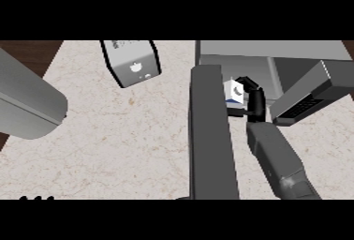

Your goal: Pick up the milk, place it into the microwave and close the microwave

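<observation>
At the lower edge, toward 7 o'clock, the black tips of the left hand (pixel 36 198) just poke into view, pointing up; too little shows to tell whether its fingers are open or curled. The pale, marbled stone tabletop (pixel 117 140) spreads across the near and middle ground. A tall dark grey slab, the open microwave door (pixel 211 136) seen edge-on, runs from the bottom edge at 6 o'clock straight up past centre and cuts the tabletop in two, screening part of what lies right of it. Just to its right the grey right forearm (pixel 280 164) climbs from 5 o'clock toward centre, ending in the black right hand (pixel 254 101), whose fingers are curled round the small white-and-blue milk carton (pixel 236 91). The carton sits just right of centre, toward 1 o'clock, touching or nearly touching the door's edge, at the mouth of the grey box-shaped microwave (pixel 276 58). Its right side is held by the fingers; its long axis seems to run roughly 12 to 6, its top hard to make out. At 9 o'clock a big grey rounded body (pixel 27 103) is cut off by the left edge. At 11 o'clock lies a tilted, black-rimmed grey object (pixel 133 61), cut off by the top.
</observation>
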Robot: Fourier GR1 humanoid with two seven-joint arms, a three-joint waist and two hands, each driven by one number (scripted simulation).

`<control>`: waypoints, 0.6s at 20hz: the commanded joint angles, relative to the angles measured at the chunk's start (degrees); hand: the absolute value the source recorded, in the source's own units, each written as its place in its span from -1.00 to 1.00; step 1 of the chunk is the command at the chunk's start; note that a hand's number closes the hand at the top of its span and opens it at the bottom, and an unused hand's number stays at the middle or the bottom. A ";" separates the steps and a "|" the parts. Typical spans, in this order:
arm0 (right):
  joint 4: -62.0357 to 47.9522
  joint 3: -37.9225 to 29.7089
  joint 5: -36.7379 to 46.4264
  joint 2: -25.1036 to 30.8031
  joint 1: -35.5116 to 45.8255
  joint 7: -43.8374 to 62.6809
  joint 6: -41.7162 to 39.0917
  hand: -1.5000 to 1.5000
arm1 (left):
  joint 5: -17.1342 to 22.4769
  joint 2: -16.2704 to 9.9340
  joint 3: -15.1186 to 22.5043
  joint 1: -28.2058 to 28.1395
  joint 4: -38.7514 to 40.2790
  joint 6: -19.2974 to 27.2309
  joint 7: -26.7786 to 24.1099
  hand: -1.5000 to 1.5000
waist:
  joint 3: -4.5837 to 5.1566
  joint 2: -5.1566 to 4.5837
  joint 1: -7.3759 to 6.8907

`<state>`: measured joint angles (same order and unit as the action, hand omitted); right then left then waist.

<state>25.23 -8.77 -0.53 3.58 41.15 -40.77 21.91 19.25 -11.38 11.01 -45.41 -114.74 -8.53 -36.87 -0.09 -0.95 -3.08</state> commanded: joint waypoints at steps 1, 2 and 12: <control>-8.33 -1.54 1.39 2.88 4.00 -1.91 2.13 1.00 | -0.93 0.75 0.68 2.01 2.12 -0.03 -0.35 -1.00 | -0.06 -0.49 -0.63; -9.25 -1.48 1.95 1.23 4.68 -2.52 5.42 1.00 | -0.61 0.10 0.01 1.34 1.52 -0.82 -1.23 -1.00 | -0.09 -0.74 -1.57; -15.13 -0.52 5.40 7.59 10.62 -3.50 8.28 1.00 | 0.74 -1.20 -0.90 1.66 1.69 -2.14 -0.01 -1.00 | -0.15 -1.44 -3.32</control>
<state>11.91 -9.70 3.47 8.37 49.29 -44.14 28.67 18.95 -11.81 10.98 -43.26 -113.27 -9.62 -36.66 -0.25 -2.23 -5.75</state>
